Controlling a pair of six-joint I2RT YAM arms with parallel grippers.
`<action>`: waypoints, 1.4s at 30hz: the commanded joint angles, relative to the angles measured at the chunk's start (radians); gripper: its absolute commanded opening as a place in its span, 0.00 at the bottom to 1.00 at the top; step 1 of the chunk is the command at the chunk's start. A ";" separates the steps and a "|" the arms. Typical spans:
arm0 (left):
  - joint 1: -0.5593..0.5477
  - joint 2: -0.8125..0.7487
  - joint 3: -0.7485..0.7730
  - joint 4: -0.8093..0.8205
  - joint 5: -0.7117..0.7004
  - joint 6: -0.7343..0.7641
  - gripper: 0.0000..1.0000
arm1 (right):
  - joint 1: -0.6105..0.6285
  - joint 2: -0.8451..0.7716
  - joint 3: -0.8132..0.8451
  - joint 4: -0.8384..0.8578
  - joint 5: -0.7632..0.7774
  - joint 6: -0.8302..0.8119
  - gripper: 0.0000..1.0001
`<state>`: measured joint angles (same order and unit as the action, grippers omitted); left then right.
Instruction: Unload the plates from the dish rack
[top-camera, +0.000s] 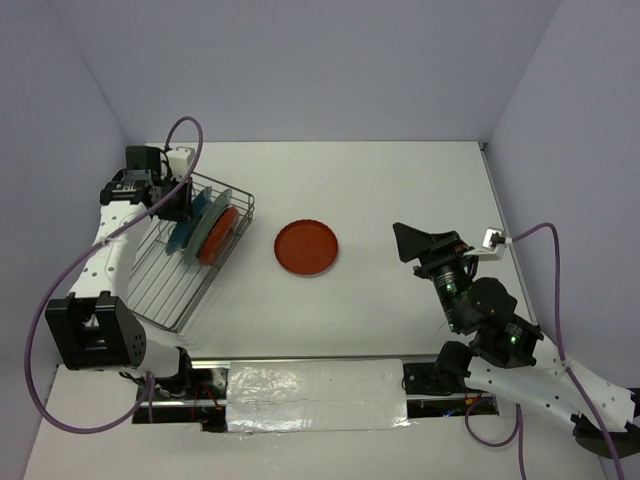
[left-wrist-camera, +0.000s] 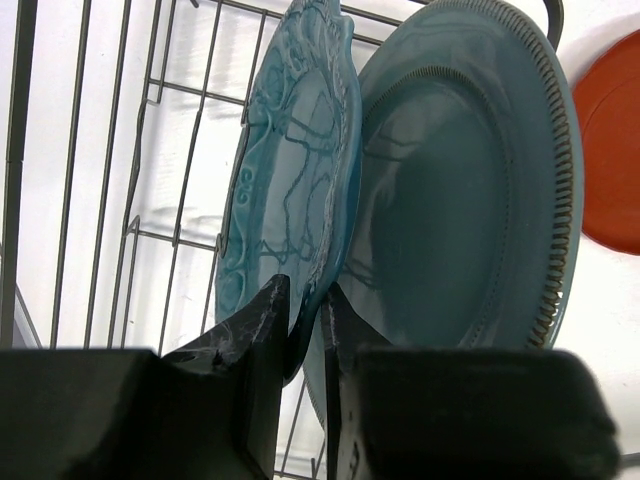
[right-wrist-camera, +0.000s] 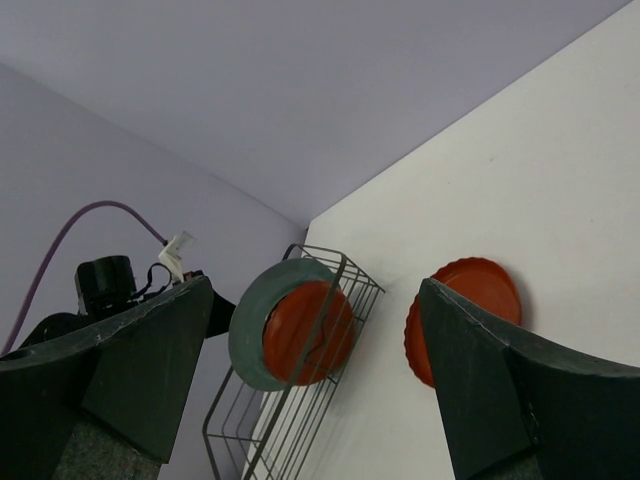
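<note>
The wire dish rack (top-camera: 165, 285) stands at the left. Three plates stand upright in it: the scalloped teal plate (top-camera: 183, 235), the grey-teal plate (top-camera: 206, 222) and a red-orange plate (top-camera: 222, 233). My left gripper (top-camera: 183, 205) is at the rack's far end, shut on the rim of the scalloped teal plate (left-wrist-camera: 290, 170), with one finger (left-wrist-camera: 262, 315) on each side; the grey-teal plate (left-wrist-camera: 460, 190) stands just to the right of it. The other red-orange plate (top-camera: 306, 247) lies flat on the table. My right gripper (top-camera: 425, 243) is open and empty, well right of it.
The right wrist view shows the rack (right-wrist-camera: 290, 420) with the grey-teal plate (right-wrist-camera: 245, 325) and a red-orange plate (right-wrist-camera: 305, 330), and the red-orange plate on the table (right-wrist-camera: 470, 295). Walls close the table at the back and sides. A foil strip (top-camera: 315, 395) lies by the arm bases.
</note>
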<state>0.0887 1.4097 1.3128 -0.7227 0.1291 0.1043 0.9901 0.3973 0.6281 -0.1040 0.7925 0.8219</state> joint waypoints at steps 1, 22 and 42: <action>0.020 0.000 0.071 0.019 -0.006 0.000 0.00 | -0.004 0.014 -0.005 0.041 0.014 0.008 0.91; 0.048 -0.075 0.204 -0.027 0.154 -0.048 0.00 | -0.004 0.015 -0.004 0.040 0.010 0.008 0.91; 0.049 -0.216 0.275 0.003 0.310 -0.149 0.00 | -0.004 0.006 -0.001 0.036 0.002 0.008 0.91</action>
<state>0.1345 1.2671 1.4940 -0.8391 0.3569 -0.0078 0.9901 0.4072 0.6281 -0.1013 0.7918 0.8219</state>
